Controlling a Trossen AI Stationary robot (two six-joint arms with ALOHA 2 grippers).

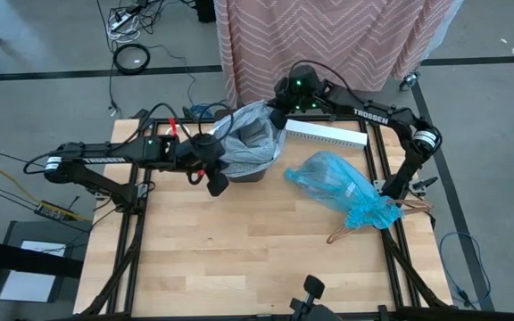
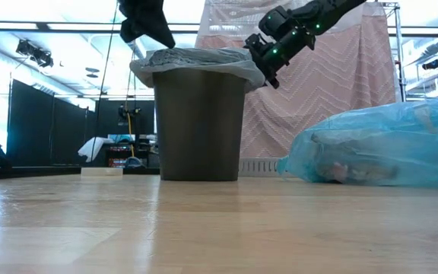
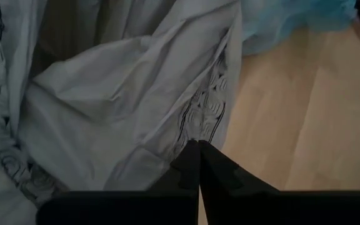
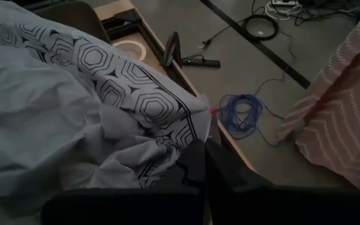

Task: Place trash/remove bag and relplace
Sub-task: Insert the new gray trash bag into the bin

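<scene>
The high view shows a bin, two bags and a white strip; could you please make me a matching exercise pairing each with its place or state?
Things:
1. grey bag
2. blue bag
3. dark bin
4. white strip

Places or states:
A. lies on its side on the table, filled
B. stands upright at the table's far side
C. is draped over the bin's rim
D. lies flat along the far edge

Pairs: 1-C, 2-A, 3-B, 4-D

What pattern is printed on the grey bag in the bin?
Dark hexagon outlines along the grey bag; the right wrist view shows it best.
</scene>
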